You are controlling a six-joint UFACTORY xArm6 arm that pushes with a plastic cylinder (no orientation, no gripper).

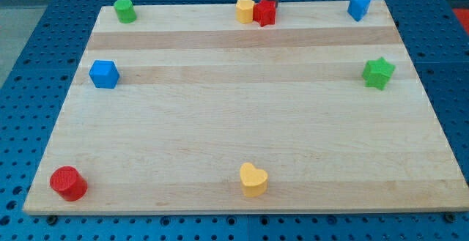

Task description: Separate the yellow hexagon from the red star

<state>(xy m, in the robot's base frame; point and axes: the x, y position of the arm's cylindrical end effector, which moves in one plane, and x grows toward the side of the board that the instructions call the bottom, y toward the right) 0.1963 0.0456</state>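
The yellow hexagon (245,10) is sitting at the view's top edge of the wooden tabletop (242,124), close to the middle. The red star (265,12) is sitting right next to it, on the view's right side of it. The two blocks are touching each other.

A dark rod is coming down from the view's top, just behind the red star. My tip (271,1) is hiding a little behind the red star, so I cannot tell if it is touching the star. This arm has no end effector with parts that spread or press together; it is only a straight rod, and it is not pinching anything.

Other blocks are lying well apart around the tabletop. A green cylinder (124,10) is sitting at the view's top left corner. A blue block (358,7) is sitting at the view's top right corner; its shape is hard to make out. A blue cube (104,74) is lying by the view's left edge. A green star (379,73) is lying by the view's right edge. A red cylinder (68,183) is sitting at the view's bottom left corner. A yellow heart (253,179) is lying at the view's bottom, near the middle.
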